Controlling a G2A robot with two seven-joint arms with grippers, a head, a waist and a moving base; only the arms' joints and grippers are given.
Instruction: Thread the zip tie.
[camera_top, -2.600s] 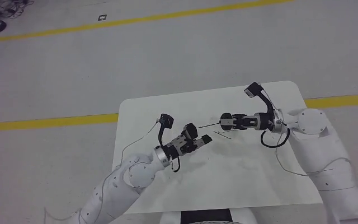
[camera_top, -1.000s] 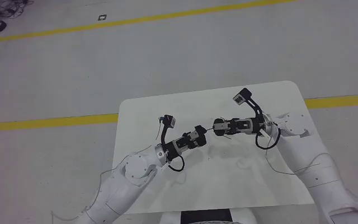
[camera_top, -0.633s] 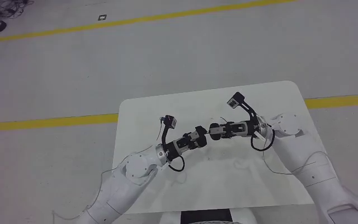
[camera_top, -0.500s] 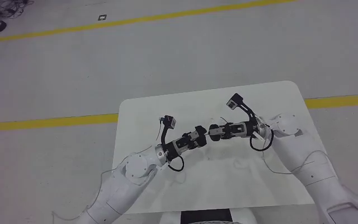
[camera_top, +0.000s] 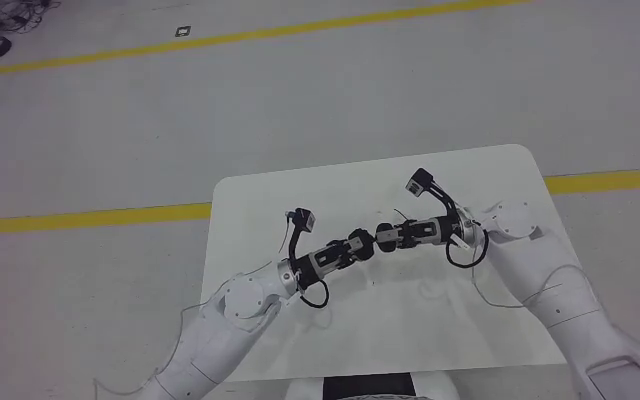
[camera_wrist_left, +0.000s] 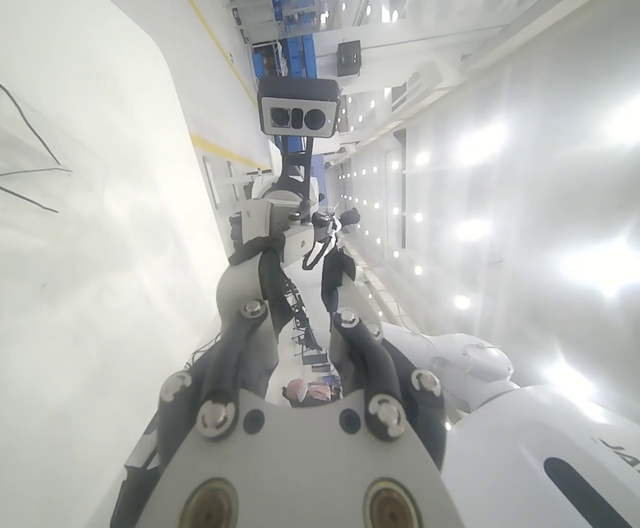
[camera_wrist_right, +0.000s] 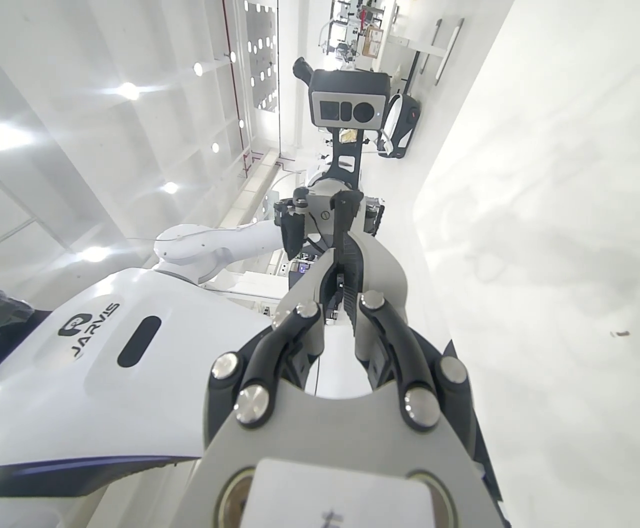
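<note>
Left gripper facing right gripper, spare ties nearby

Zip tie: thin dark strand, pinched in the right gripper, running lengthwise between its closed fingers. Spare zip ties: thin black strips, flat on the white table, crossing at angles.

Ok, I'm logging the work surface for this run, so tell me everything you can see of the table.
The table is white, with a flat, matte-looking top and rounded corners. It stands on a grey floor marked with yellow lines. The left pincer and right pincer nearly meet over its middle, casting faint shadows on it. A few thin dark strands lie on it, and so does a small dark speck.
</note>
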